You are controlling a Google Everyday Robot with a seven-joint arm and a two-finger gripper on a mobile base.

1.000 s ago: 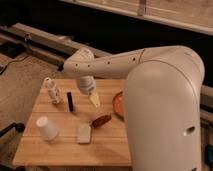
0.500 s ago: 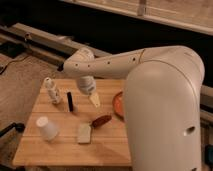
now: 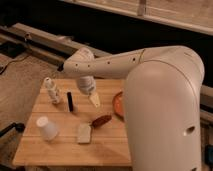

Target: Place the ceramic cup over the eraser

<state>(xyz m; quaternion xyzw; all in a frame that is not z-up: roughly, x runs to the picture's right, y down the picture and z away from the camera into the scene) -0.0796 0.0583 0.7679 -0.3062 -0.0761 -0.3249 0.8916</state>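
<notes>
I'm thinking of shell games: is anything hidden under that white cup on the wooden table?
Cannot tell: the ceramic cup covers its own spot on the table. The eraser lies uncovered farther back, so not there. The gripper hangs beside the eraser, away from the cup.

1 white arm (image 3: pixel 115 64) extends leftward from the bulky body (image 3: pixel 162 110) and bends downward at the wrist (image 3: pixel 86 84). The gripper (image 3: pixel 94 100) hangs below the wrist, tip pointing down and slightly right, near the body's left side.
</notes>
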